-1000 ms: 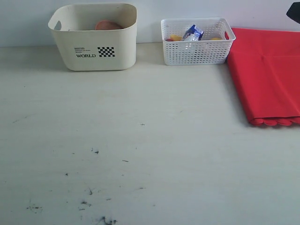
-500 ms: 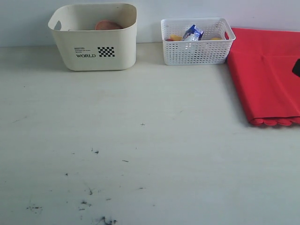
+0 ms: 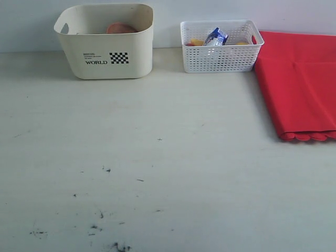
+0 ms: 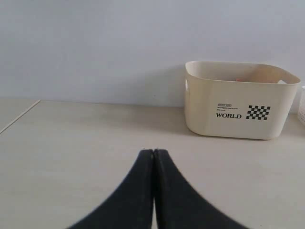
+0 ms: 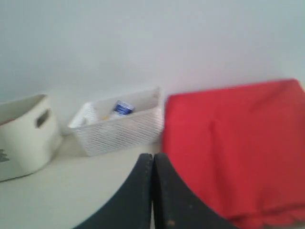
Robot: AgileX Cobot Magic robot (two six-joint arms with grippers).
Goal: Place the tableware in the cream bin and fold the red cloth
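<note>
The dark arm tip seen at the right edge a moment ago is gone from the exterior view. The red cloth (image 3: 299, 89) lies flat at the frame's right, creased, its scalloped hem lowest. The bin (image 3: 105, 58) stands upper left with a plate (image 3: 121, 28) inside. Only the wrist views show the left gripper (image 4: 153, 153) and right gripper (image 5: 153, 157), both pressed closed, empty.

Bright, even light; soft shadow beside cream bin (image 3: 105, 47); right wrist view blurry.
</note>
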